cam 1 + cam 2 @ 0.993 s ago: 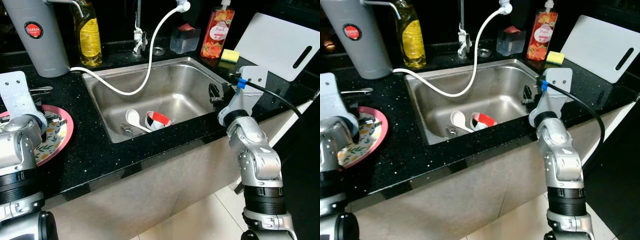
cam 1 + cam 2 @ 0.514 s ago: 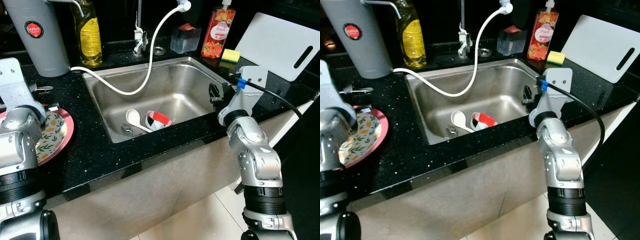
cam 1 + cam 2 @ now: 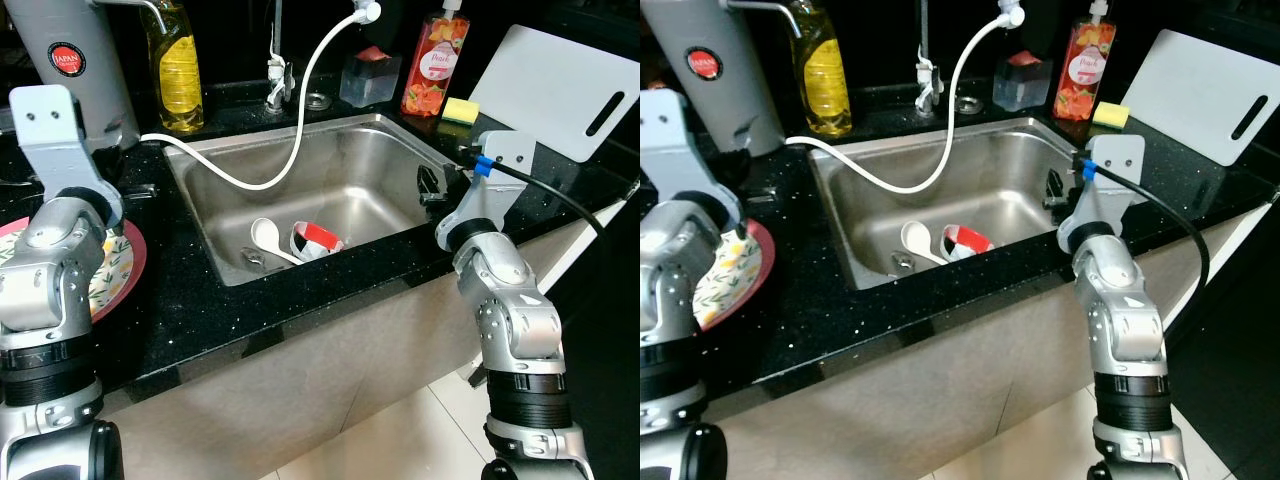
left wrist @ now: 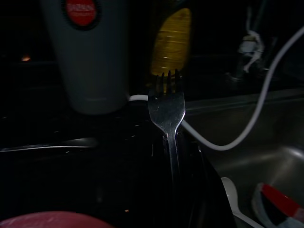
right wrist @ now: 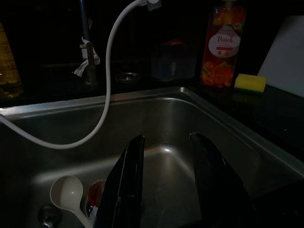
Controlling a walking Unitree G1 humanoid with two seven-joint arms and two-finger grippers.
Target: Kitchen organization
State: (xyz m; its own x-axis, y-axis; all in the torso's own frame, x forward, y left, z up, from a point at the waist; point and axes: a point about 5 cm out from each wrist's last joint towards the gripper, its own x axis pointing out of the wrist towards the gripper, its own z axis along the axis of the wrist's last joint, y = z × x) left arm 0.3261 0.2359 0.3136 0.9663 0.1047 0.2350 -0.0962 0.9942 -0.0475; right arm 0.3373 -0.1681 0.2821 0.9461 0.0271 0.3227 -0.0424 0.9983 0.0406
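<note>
The left gripper [image 4: 175,190] pinched a silver metal fork [image 4: 166,107] by its handle, tines pointing away, above the black speckled worktop [image 3: 190,300] between the pink-rimmed floral plate [image 3: 118,272] and the stainless steel sink [image 3: 345,185]. The right gripper [image 5: 168,190] hung over the sink's right edge, fingers spread. A white ladle [image 3: 266,238] and a red-and-white cup [image 3: 318,240] lay in the sink.
</note>
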